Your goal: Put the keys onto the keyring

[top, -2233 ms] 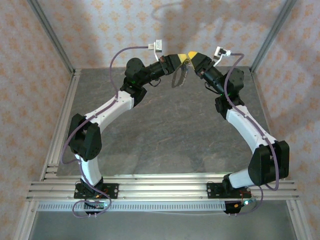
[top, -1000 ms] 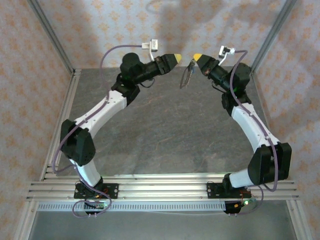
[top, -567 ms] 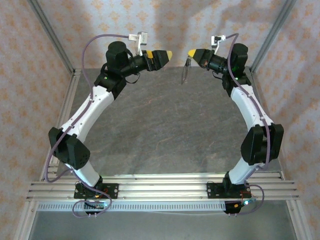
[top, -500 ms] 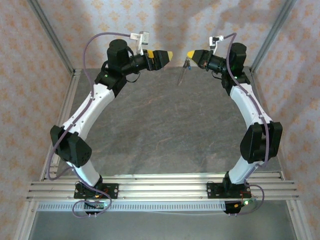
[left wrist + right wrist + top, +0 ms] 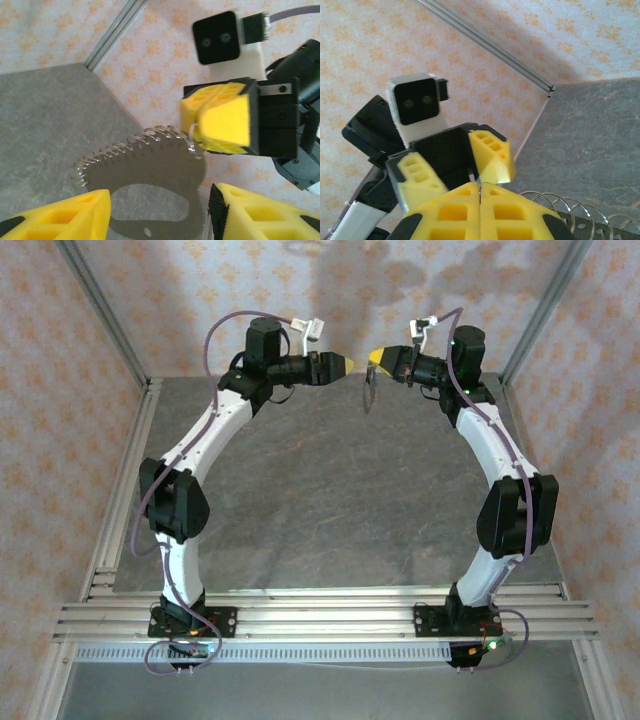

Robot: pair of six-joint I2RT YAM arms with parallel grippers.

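— The jaws of the right gripper (image 5: pixel 480 192), are they pressed together?
— Yes, fully closed. In its own wrist view the two yellow halves meet in one line, and the coiled edge of the keyring (image 5: pixel 570 210) shows just beside them, low on the right. What exactly they pinch, this view does not tell.
— Does the left wrist view tell it?
— It does. There the right gripper (image 5: pixel 197 125) is seen from the front. It clamps a thin wire loop of the keyring (image 5: pixel 150 165), and the grey plate hangs tilted from the closed jaws.
— And the left gripper (image 5: pixel 160 200)?
— Its jaws stand clearly apart and grip nothing. The keyring lies just beyond the gap between them.
— From above?
— The left gripper (image 5: pixel 345 364) and the right gripper (image 5: pixel 375 357) face each other tip to tip, near but apart. The keyring (image 5: pixel 369 392) dangles below the right jaws, above the table (image 5: pixel 330 490).
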